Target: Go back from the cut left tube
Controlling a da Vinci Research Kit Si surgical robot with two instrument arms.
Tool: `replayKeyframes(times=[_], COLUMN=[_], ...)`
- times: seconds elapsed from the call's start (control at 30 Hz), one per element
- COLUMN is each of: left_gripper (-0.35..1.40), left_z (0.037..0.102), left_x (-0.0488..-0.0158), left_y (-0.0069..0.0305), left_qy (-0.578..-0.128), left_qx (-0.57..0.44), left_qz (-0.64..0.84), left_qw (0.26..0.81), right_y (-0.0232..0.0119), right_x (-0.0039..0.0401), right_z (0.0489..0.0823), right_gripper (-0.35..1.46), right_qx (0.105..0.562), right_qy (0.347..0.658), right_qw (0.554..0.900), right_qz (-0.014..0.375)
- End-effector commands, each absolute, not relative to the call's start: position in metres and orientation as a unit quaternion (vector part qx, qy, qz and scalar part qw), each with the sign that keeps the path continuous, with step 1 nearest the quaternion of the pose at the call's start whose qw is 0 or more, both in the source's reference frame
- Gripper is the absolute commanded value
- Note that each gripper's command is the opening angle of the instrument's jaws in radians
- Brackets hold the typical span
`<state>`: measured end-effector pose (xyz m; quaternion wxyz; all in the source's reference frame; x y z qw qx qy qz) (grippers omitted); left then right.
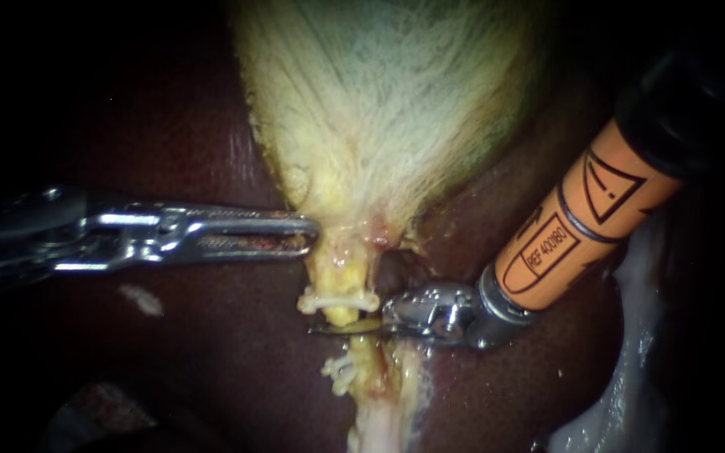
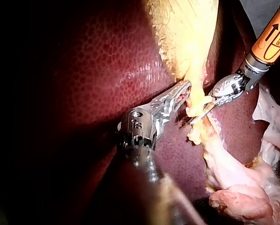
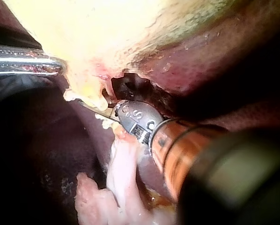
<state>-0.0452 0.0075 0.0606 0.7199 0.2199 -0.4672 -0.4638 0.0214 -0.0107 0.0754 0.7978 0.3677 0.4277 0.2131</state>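
Note:
The pale yellow gallbladder (image 1: 379, 109) narrows downward into a yellow tube (image 1: 341, 268) lying on the dark liver (image 1: 211, 361). Three white clips sit on the tube, an upper clip (image 1: 337, 299) and two lower clips close together. My right instrument (image 1: 329, 329), with an orange sleeve, comes in from the upper right. Its thin blades lie together across the tube between the upper clip and the lower two. My left instrument (image 1: 308, 235) comes in level from the left, its jaws shut on the edge of the gallbladder's neck. The wrist views show the same: left instrument (image 2: 186, 89), right instrument (image 3: 91, 108).
Pale, whitish loose tissue (image 1: 631, 361) lies at the lower right beside the liver. More pink-white tissue (image 2: 238, 187) hangs below the clipped tube. A dark hollow (image 3: 130, 89) opens in the liver just behind the right instrument's tip.

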Motion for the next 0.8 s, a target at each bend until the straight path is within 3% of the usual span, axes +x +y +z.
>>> replayKeyframes(times=[0.03,0.63,0.8], left_gripper=[-0.35,-0.35,-0.35], left_z=[0.0605,0.0605,0.0605], left_x=[-0.0452,-0.0452,-0.0452], left_y=[0.0075,0.0074,0.0074], left_qy=[-0.468,-0.468,-0.468], left_qx=[0.220,0.220,0.220], left_qz=[-0.463,-0.463,-0.463], left_qw=[0.720,0.720,0.720], right_y=[-0.0107,-0.0108,-0.0111], right_x=[0.0214,0.0215,0.0218], right_z=[0.0754,0.0753,0.0748], right_gripper=[-0.35,-0.33,0.12], right_qx=[0.367,0.380,0.383], right_qy=[0.428,0.427,0.425], right_qw=[0.798,0.795,0.794], right_qz=[0.213,0.204,0.208])
